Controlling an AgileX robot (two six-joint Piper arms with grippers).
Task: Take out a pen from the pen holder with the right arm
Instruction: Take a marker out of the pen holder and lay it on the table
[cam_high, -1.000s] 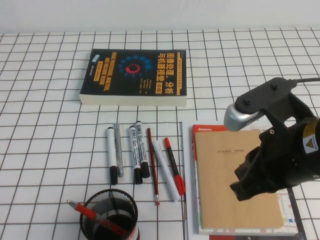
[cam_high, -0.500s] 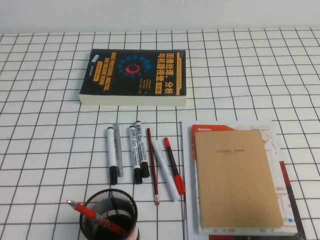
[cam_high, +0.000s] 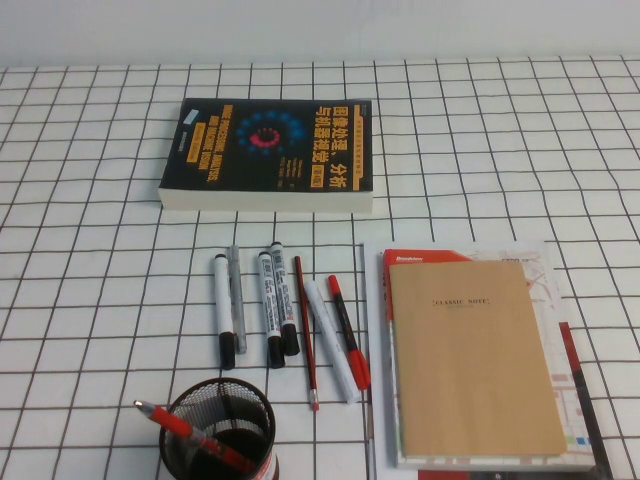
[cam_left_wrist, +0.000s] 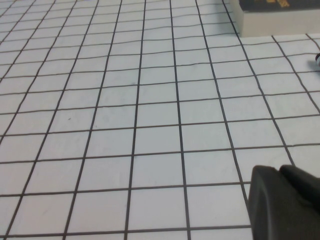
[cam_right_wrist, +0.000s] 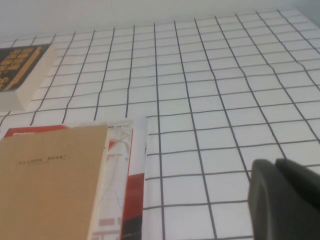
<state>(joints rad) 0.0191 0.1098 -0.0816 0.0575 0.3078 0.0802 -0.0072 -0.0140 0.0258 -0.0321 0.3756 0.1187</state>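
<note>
High view: neither arm shows. The pen holder (cam_high: 172, 450) sits at the bottom edge, left of centre, with a red pen (cam_high: 190, 433) leaning in it, its tip poking out over the rim toward the left. Just above it on the desk (cam_high: 500, 150) lies a row of loose pens (cam_high: 285, 315). A notebook (cam_high: 470, 360) fills the lower right and a book (cam_high: 268, 150) the upper middle.

The right gripper (cam_right_wrist: 286, 200) appears only as a dark lump in the lower right corner of its wrist view, above bare grid beside the notebook and well apart from the holder. Its jaws are pressed together, with nothing seen in them. The left gripper (cam_left_wrist: 285, 202) is a similar lump in the lower right of its own view, over bare desk — whether it is open or closed I cannot tell.

The likely risks come from the reach itself. The pen leans, so a sideways pull could tip or drag the light mesh holder. Jaws that arrive without spreading would knock the pen rather than take it. A low approach could sweep the loose pens.

Hidden: the holder's base is cut off by the frame edge, and its dark inside may or may not hold more pens. Neither wrist view shows the holder.
</note>
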